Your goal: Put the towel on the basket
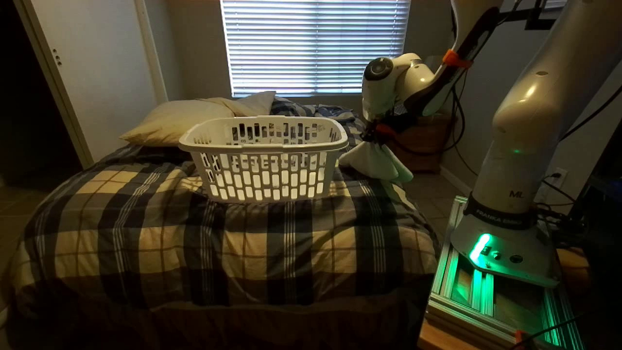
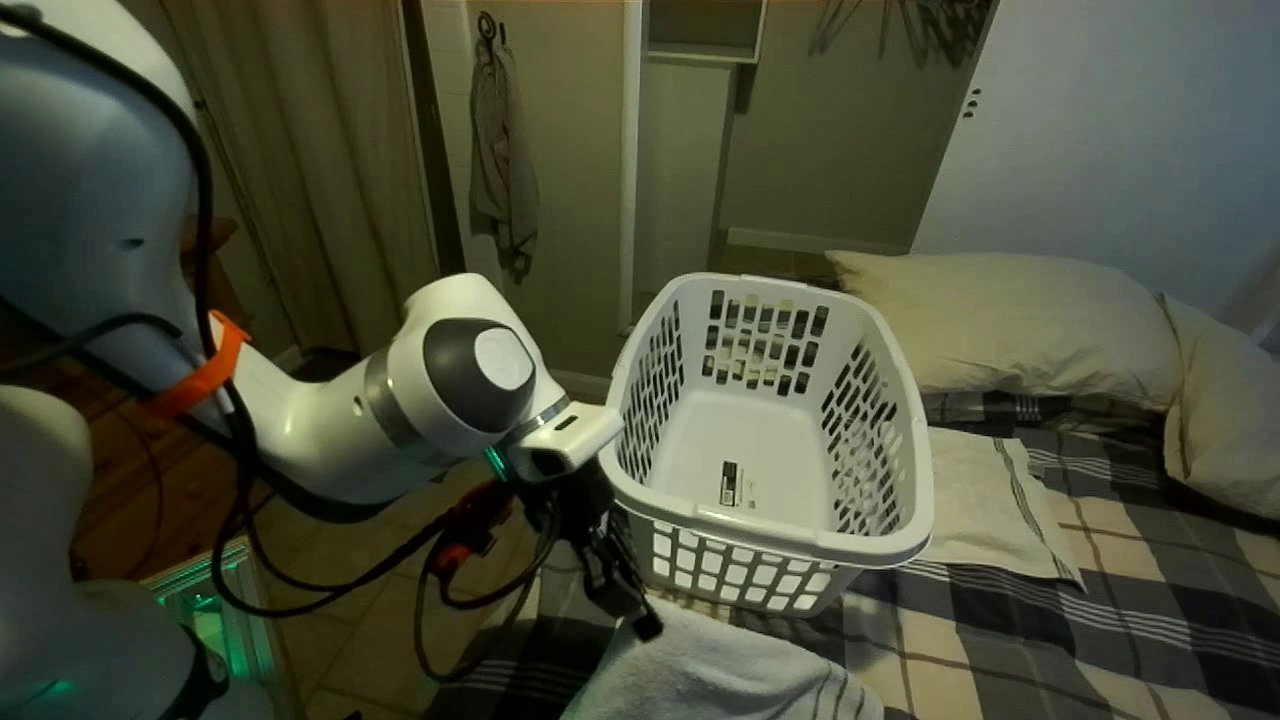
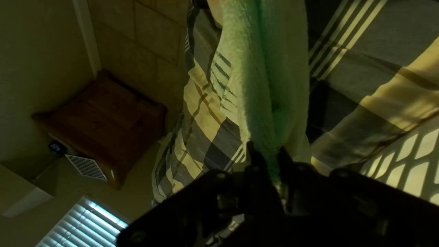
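Observation:
The cream towel (image 1: 375, 161) hangs limp and bunched from my gripper (image 1: 371, 134). In an exterior view the towel (image 2: 715, 672) drapes below the fingertips (image 2: 640, 622), in front of the basket (image 2: 770, 535). The wrist view shows the towel (image 3: 277, 68) pinched between the two dark fingers (image 3: 267, 154), with a striped edge at its side. The white slotted laundry basket (image 1: 265, 147) stands upright on the bed. My gripper is beside one end of it, outside the rim. The basket floor shows only a small label. A slotted side of it (image 3: 420, 164) shows in the wrist view.
A plaid bedspread (image 1: 160, 243) covers the bed. Plump cream pillows (image 2: 1010, 320) lie at its head. Another white cloth with a striped edge (image 2: 990, 505) lies flat beside the basket. A brown wooden nightstand (image 3: 109, 120) stands by the bed. A window with blinds (image 1: 316, 48) is behind.

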